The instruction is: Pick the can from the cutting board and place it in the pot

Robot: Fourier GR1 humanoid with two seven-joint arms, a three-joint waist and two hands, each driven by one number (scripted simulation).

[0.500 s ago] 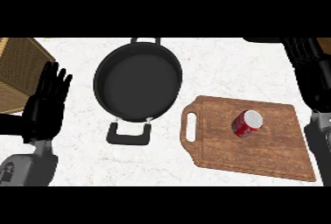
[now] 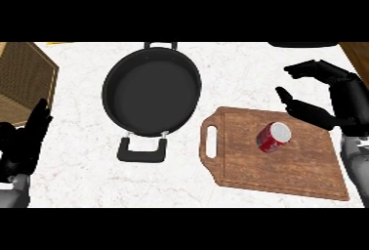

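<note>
A red can (image 2: 273,137) with a white top stands upright on the wooden cutting board (image 2: 288,171) at the right. To the left of the board stands a black pot (image 2: 151,90), nothing in it, with handles at its near and far ends. My right hand (image 2: 328,100) hovers over the board's far right corner, just right of the can, open with thumb spread from the bent fingers and apart from the can. My left hand (image 2: 22,141) rests open near the left edge, fingers up.
A wooden box (image 2: 25,78) stands at the far left. A dark object (image 2: 302,44) shows at the top right edge. White marble counter (image 2: 79,180) lies around the pot and board.
My right hand has moved left and nearer, now beside the can over the board's corner. My left hand has sunk lower at the left edge. Can and pot have not moved.
</note>
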